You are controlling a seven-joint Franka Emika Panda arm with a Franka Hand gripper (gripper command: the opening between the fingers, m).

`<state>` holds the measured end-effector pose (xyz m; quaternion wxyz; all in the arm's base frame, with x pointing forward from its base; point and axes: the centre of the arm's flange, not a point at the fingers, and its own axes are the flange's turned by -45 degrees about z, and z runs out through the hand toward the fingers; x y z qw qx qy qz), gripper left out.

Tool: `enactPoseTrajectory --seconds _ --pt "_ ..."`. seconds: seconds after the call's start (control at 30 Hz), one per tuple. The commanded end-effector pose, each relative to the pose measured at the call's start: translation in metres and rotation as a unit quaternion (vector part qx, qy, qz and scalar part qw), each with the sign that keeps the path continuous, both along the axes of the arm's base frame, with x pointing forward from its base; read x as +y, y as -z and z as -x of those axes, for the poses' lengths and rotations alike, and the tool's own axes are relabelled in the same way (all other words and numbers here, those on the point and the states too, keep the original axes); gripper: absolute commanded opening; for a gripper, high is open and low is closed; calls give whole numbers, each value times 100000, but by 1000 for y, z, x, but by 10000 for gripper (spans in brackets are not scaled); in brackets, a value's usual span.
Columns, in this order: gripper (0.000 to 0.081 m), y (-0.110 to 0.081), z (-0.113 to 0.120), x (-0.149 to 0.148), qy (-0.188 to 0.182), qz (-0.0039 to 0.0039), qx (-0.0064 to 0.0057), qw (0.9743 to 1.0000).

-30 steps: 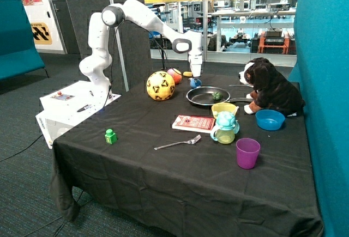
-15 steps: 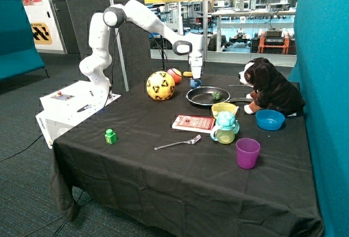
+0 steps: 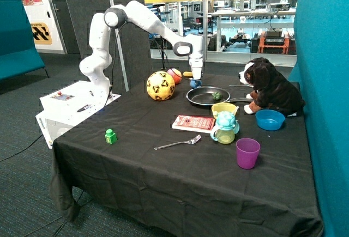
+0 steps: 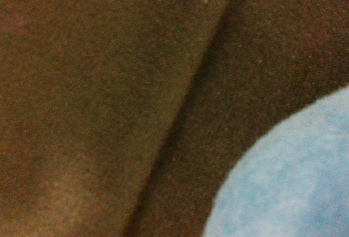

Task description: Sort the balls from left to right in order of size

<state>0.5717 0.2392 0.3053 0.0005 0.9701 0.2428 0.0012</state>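
Black-cloth worktop (image 3: 163, 177) in an office-type space with glass walls behind, and the white arm reaches over its far side. The yellow ball (image 3: 160, 85) sits near the far edge with the smaller red ball (image 3: 175, 75) just behind it, beside the frying pan (image 3: 208, 96). The hand (image 3: 195, 78) hangs right over the little blue ball (image 3: 194, 83) (image 4: 289, 177) by the pan's rim, can't tell if it's gripping or how far open.

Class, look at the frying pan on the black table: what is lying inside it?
Inside the frying pan lies one small green object right of its centre; what it is cannot be told. The rest of the pan's floor shows bare.
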Motion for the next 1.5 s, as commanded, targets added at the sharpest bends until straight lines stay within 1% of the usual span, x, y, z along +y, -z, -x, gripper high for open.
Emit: enactPoseTrajectory --seconds 0.0,0.3,0.37,0.43,0.47,0.53,0.57,0.6,0.63,0.77,1.23,1.33,1.47 --pt "808 4 -5 -3 158 -24 129 100000" --pt "808 7 -6 -2 -93 -24 129 100000" --pt "785 8 -5 -1 70 -24 129 100000" --pt "652 9 -4 -2 424 -24 129 99999" --pt "525 9 -5 -2 676 -25 129 99998" --pt "212 9 -5 -4 1086 -25 129 99994" --pt "106 9 -6 -4 1132 -25 129 99994" --pt "53 9 -6 -5 1243 -25 129 99992" --pt "26 8 -7 -5 1242 -25 129 99992" --pt "2 6 -7 -6 913 -25 129 99996" --pt "0 6 -4 -7 792 -25 129 99997" --pt "0 2 -4 -7 606 -25 129 99998" --pt "0 -8 -4 -8 295 -24 129 99999"
